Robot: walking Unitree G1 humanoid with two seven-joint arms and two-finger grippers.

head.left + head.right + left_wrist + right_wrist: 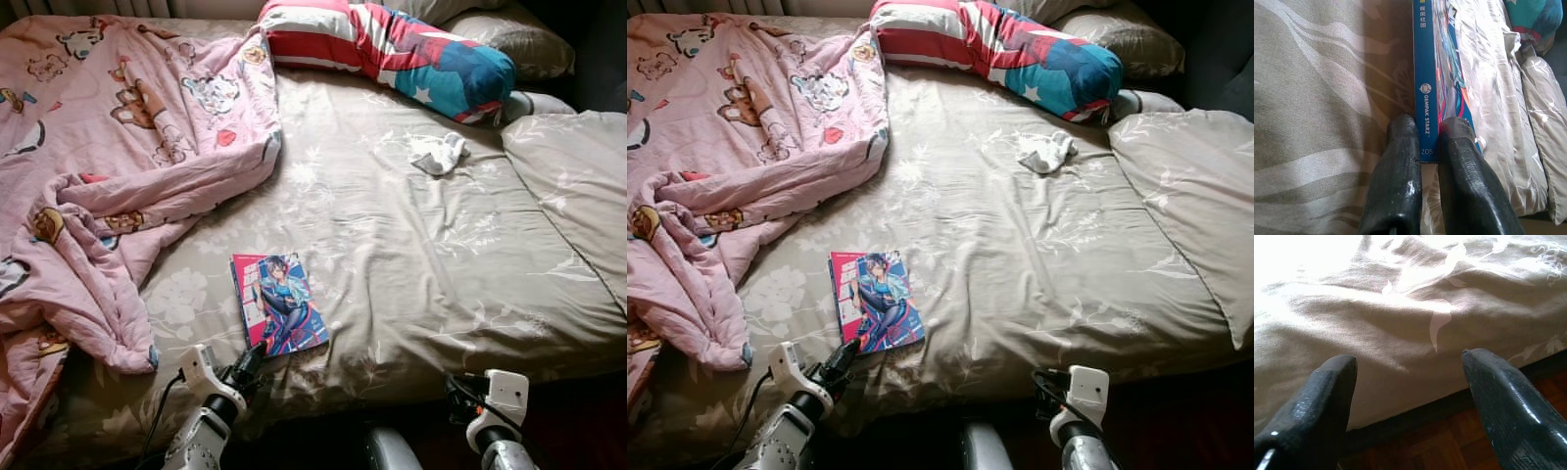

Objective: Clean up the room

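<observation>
Left wrist view: the left gripper (pixel 1429 142) is closing on the near corner of the comic book (pixel 1447 93) lying on the bed (pixel 411 264).

The book is lying flat on the grey floral sheet, its long axis running straight ahead of the fingers (pixel 1398 171) toward the striped bolster (pixel 392 49); its blue spine is passing into the narrow gap between the two tips, one tip beside the spine and the other over the cover. The fingers are nearly together and appear to be pinching the corner, though a firm hold cannot be confirmed. The left arm is much the nearer one. The right gripper (pixel 1408 367) is hovering spread wide and empty at the bed's near edge, well apart from the book. A pink blanket (pixel 108 166) and white cloth (pixel 438 153) are lying farther off.
</observation>
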